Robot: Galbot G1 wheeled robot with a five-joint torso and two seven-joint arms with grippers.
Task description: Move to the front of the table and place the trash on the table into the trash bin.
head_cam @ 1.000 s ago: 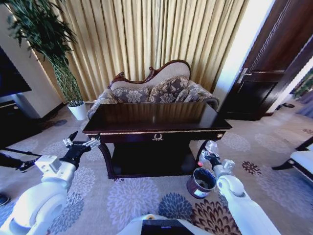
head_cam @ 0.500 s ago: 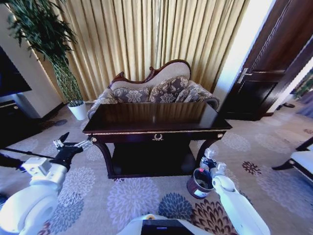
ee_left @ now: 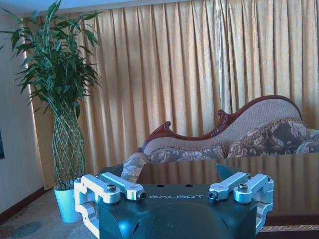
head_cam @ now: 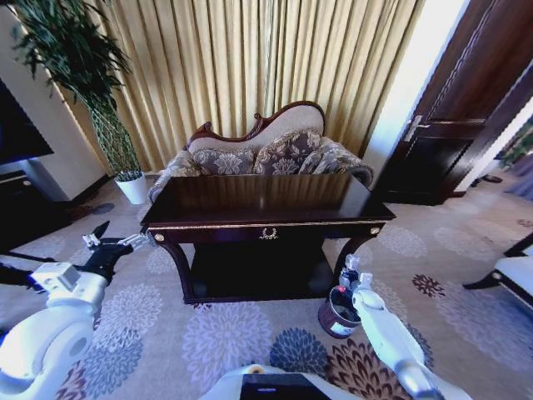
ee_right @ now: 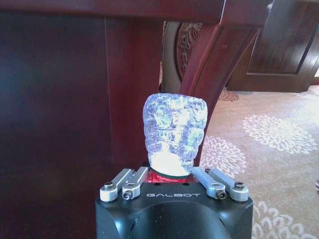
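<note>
While the robot faces the table's front edge:
Right gripper (head_cam: 346, 279): clenched on the bottle (ee_right: 173, 133), its base pointing up, directly above the bin (head_cam: 338, 311).
Bin: on the carpet beside the table's (head_cam: 266, 198) front right leg.
Left gripper (head_cam: 104, 244): fingers spread, grasping nothing, off the table's left front corner.

Bottle (ee_right: 174, 134): cap end and red label hidden behind right gripper (ee_right: 171, 175) housing. Trash bin (head_cam: 336, 314) partly covered by right arm; contents not discernible. Left gripper (ee_left: 174, 191) housing partly cut off; table (ee_left: 279, 174) cropped at edge.
</note>
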